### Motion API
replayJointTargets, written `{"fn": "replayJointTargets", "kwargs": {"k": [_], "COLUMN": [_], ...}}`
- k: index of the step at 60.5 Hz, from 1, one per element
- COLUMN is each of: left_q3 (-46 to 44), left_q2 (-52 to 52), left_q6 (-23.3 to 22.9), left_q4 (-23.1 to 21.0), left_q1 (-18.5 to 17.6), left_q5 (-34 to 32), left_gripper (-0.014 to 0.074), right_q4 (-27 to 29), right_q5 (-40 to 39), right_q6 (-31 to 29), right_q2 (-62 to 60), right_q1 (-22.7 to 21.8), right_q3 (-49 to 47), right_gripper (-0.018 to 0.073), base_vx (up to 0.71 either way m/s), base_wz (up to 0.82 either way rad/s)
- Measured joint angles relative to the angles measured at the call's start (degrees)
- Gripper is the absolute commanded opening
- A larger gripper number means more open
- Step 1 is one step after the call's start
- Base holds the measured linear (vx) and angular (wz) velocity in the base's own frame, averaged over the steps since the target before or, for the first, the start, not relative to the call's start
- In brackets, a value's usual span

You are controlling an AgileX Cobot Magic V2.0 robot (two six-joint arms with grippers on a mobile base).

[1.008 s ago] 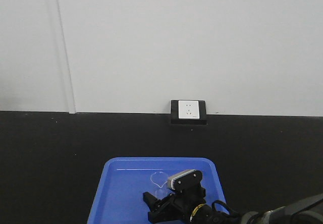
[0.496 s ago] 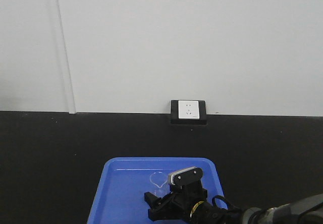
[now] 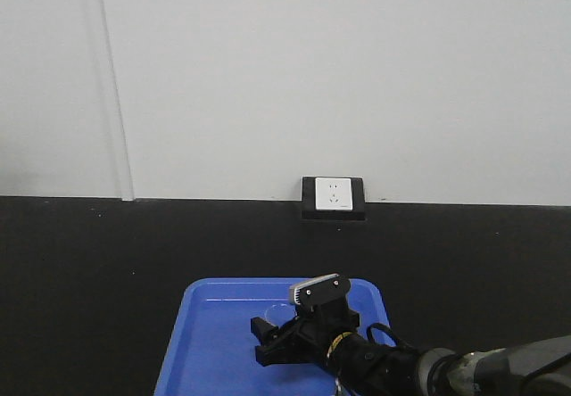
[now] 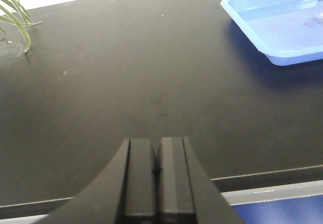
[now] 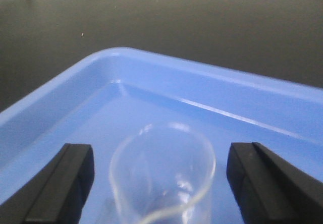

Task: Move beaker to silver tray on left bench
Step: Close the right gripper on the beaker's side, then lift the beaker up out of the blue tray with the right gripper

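Small clear beaker upright inside blue tray on dark worktop, sitting between the 2 fingers of right pincer; spread wide, clear of the glass on both sides, gripping nothing. Over bare worktop, left pincer with its 2 fingers pressed together, nothing between them, tray well apart to its right. At far corner in left wrist view, green leaves; behind the tray, wall socket.
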Motion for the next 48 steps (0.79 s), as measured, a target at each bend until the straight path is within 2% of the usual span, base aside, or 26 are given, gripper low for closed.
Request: {"fn": "replayJointTargets", "kwargs": {"k": [16, 32, 37, 48], "left_q3": [0.00, 0.00, 0.00, 0.00], "left_q2": [0.00, 0.00, 0.00, 0.00], "left_q6": [0.00, 0.00, 0.00, 0.00], "left_q4": [0.00, 0.00, 0.00, 0.00], "left_q1": [0.00, 0.00, 0.00, 0.00], "left_q5": [0.00, 0.00, 0.00, 0.00], "left_gripper": [0.0001, 0.0001, 0.0001, 0.0001], "right_q4": [0.00, 0.00, 0.00, 0.00], "right_q5": [4.76, 4.79, 4.79, 4.27], "right_q6": [1.33, 1.44, 1.44, 1.44], "right_q2": [2.54, 2.62, 2.62, 2.62], "right_q1": [0.00, 0.00, 0.00, 0.00], "right_q3": [-3.27, -3.27, -3.27, -3.27], "right_gripper": [0.0579, 0.0552, 0.0487, 0.0152], "base_vx": [0.00, 0.00, 0.00, 0.00], "base_wz": [0.00, 0.00, 0.00, 0.00]}}
